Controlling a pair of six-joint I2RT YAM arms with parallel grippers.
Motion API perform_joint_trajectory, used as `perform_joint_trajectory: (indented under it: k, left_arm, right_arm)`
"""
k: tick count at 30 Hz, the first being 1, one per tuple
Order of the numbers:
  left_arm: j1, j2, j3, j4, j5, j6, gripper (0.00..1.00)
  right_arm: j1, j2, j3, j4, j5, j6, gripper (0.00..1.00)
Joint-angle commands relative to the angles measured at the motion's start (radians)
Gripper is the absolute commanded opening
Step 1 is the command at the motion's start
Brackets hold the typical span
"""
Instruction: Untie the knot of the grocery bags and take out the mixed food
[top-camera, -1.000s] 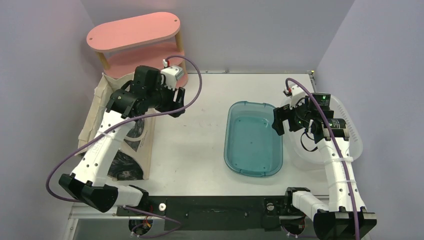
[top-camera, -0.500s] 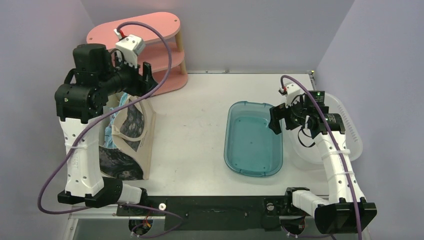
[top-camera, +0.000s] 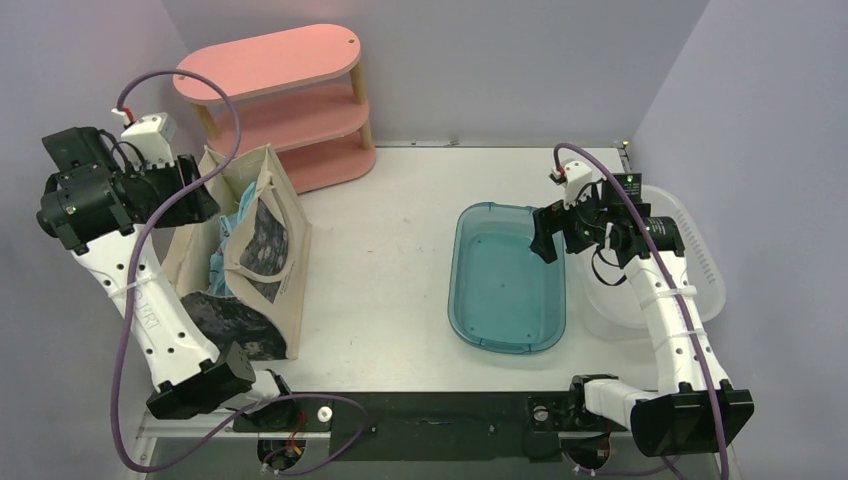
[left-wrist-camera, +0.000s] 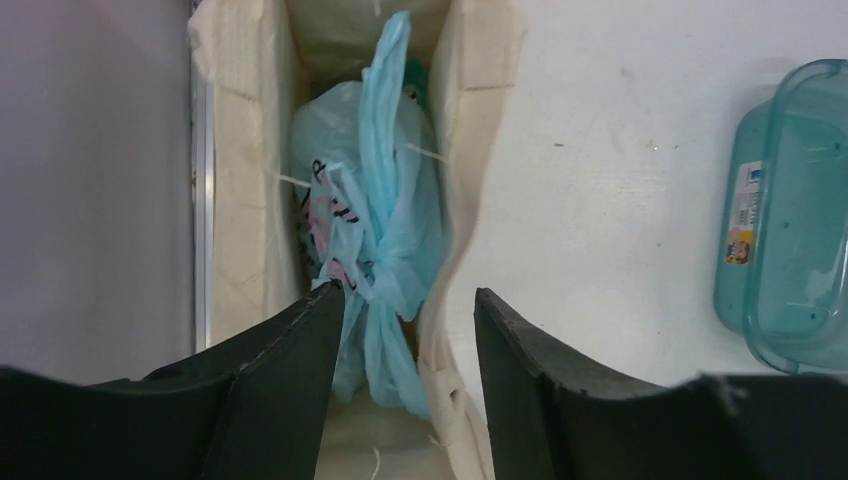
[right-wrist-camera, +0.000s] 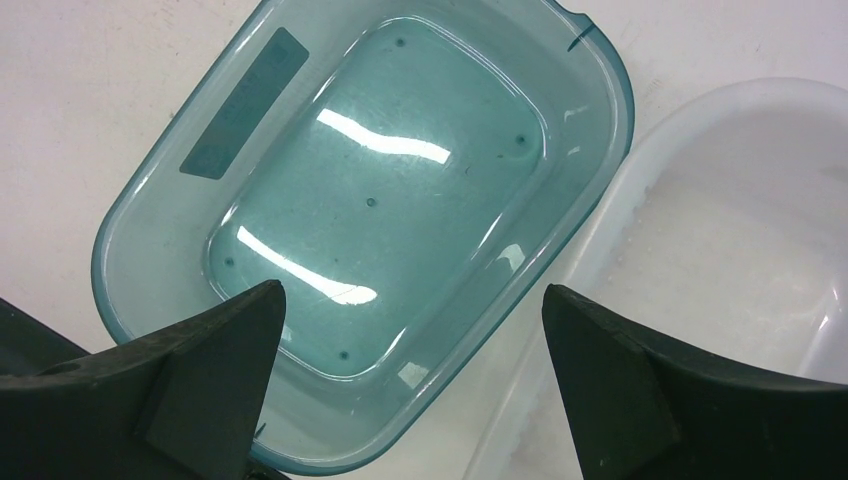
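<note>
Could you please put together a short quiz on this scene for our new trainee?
1. True or false: the knot of the blue bag is already untied.
2. Which gripper hangs above the teal tub?
3. The blue bag lies: A) in the teal tub; B) inside the canvas tote; C) draped over the tub's rim.
Key: 1 false; 2 the right gripper; 3 B.

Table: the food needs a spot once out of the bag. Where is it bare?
The widest bare patch of table lies between the tote and the teal tub, back to the pink shelf. The right is crowded: the clear tub sits right beside the teal one. The blue bag takes up most of the tote.
</note>
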Motion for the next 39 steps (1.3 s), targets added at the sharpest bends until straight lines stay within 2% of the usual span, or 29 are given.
perform_joint_trajectory:
  k: [1, 6, 12, 17, 19, 23, 28, 29, 31, 32, 33, 34, 35, 39]
  left_arm:
    - [0.068, 0.008, -0.076, -0.049, 0.001, 0.13, 0.47]
    - [0.061, 0.015, -0.208, 0.016, -0.033, 0.176, 0.47]
    - [0.019, 0.03, -0.365, 0.145, -0.092, 0.156, 0.47]
    - [-0.108, 0.023, -0.49, 0.204, -0.086, 0.137, 0.58]
    - [-0.151, 0.013, -0.558, 0.252, -0.104, 0.112, 0.6]
    - [-0.184, 0.019, -0.7, 0.402, -0.214, 0.067, 0.63]
    - [-0.196, 0.002, -0.84, 0.527, -0.271, 0.057, 0.64]
    - [-0.198, -0.008, -0.852, 0.543, -0.272, 0.056, 0.62]
    - [-0.198, -0.027, -0.835, 0.539, -0.252, 0.052, 0.44]
    - [-0.197, -0.035, -0.824, 0.535, -0.244, 0.047, 0.27]
    - [-0.191, -0.053, -0.794, 0.525, -0.226, 0.044, 0.18]
    - [-0.182, -0.064, -0.776, 0.519, -0.218, 0.033, 0.04]
    - [-0.179, -0.084, -0.733, 0.504, -0.209, 0.027, 0.01]
    - [-0.155, -0.11, -0.555, 0.423, -0.177, 0.004, 0.0]
  right_arm:
    - [0.013, 0.005, 0.037, 0.044, -0.026, 0.005, 0.97]
    - [0.018, 0.002, 0.027, 0.053, -0.03, 0.013, 0.97]
    - [0.019, -0.006, 0.016, 0.054, -0.024, 0.014, 0.97]
    - [0.019, -0.011, 0.011, 0.054, -0.015, 0.014, 0.97]
    - [0.019, -0.012, 0.009, 0.054, -0.011, 0.014, 0.97]
    - [0.019, -0.014, 0.004, 0.054, -0.007, 0.012, 0.97]
    - [0.019, -0.015, 0.002, 0.054, -0.005, 0.011, 0.97]
    - [0.019, -0.016, 0.003, 0.054, -0.006, 0.011, 0.97]
    - [0.018, -0.016, 0.004, 0.054, -0.005, 0.011, 0.97]
    - [0.019, -0.015, 0.005, 0.054, -0.005, 0.011, 0.97]
    - [0.019, -0.014, 0.006, 0.054, -0.005, 0.011, 0.96]
    - [0.019, -0.016, 0.008, 0.055, -0.005, 0.012, 0.96]
    - [0.019, -0.018, 0.009, 0.055, -0.005, 0.012, 0.96]
    - [0.019, -0.02, 0.012, 0.055, -0.01, 0.016, 0.96]
